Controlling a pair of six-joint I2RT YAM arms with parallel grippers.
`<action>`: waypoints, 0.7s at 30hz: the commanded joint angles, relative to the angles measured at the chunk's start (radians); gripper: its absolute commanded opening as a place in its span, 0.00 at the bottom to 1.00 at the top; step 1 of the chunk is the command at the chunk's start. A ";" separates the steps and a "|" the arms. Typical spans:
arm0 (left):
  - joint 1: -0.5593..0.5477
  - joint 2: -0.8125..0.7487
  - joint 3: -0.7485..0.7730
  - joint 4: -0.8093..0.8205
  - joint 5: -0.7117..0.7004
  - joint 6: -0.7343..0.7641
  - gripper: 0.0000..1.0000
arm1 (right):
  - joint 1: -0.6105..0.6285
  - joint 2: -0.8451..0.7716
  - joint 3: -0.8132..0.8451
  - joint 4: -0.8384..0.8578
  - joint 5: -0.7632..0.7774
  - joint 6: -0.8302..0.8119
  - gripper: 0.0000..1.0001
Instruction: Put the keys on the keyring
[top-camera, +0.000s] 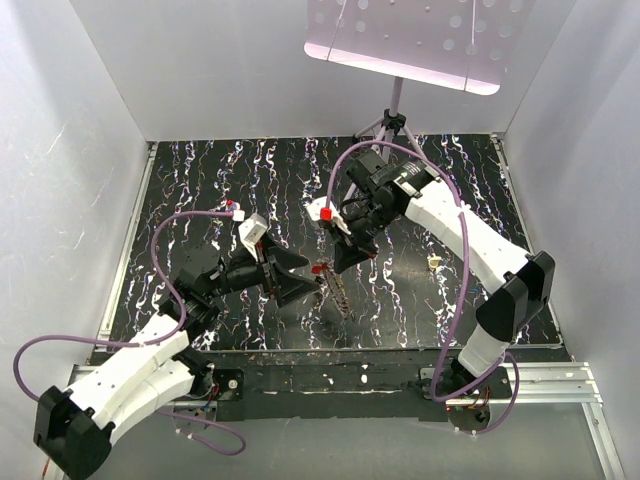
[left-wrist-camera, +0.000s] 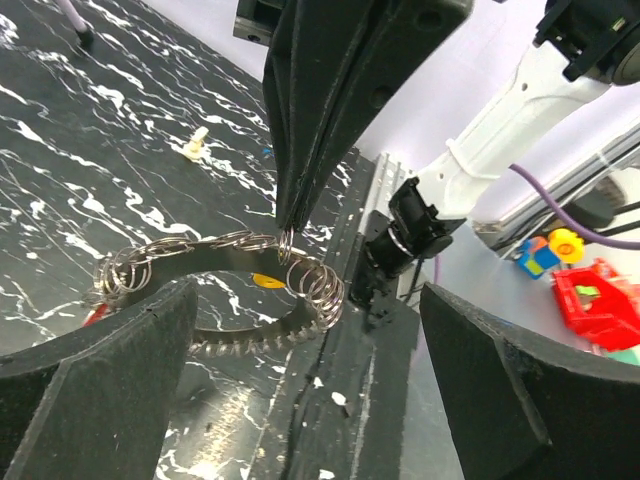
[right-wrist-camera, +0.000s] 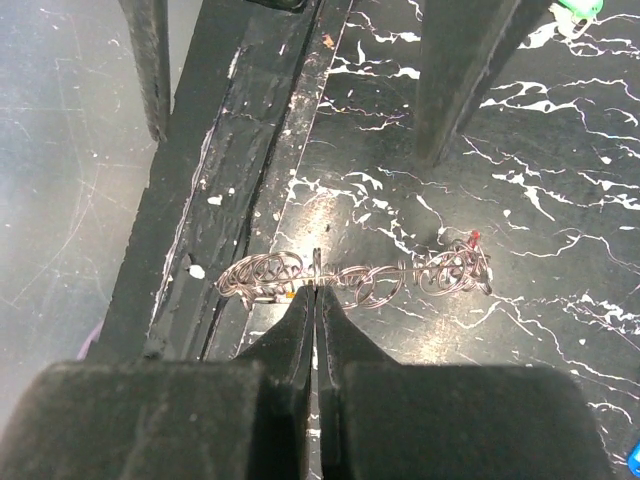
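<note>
The right jaws are pressed fully together and pinch one of the wire loops on the upper rim of the keyring, their tips meeting right at the metal. The right arm rises from its base at 5 o'clock, folds at the elbow by the counter's 3 o'clock edge and runs toward 10 o'clock. Its wrist is bent so the jaws slant down over the middle. The left jaws stand wide apart and grip nothing. They sit just beside the ring at its 9 o'clock, and in the left wrist view the ring appears between and beyond the two fingers, touching neither. The left arm lies low from its base at 7 o'clock, forearm angled toward 2 o'clock, jaws facing 3 o'clock. The keyring hangs tilted near the counter's middle; I cannot tell whether its lower toothed rim touches the surface. A yellow key shows through its centre hole, and a red key shows at one end. A beige key lies alone on the counter, well apart at the ring's 3 o'clock.
</note>
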 joint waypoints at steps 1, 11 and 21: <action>0.041 0.083 0.049 0.108 0.104 -0.153 0.92 | -0.010 0.044 0.076 -0.270 -0.091 -0.061 0.01; 0.090 0.198 0.066 0.187 0.211 -0.296 0.75 | -0.027 0.105 0.116 -0.289 -0.146 -0.010 0.01; 0.090 0.244 0.184 -0.092 0.199 -0.089 0.55 | -0.030 0.101 0.101 -0.289 -0.166 -0.003 0.01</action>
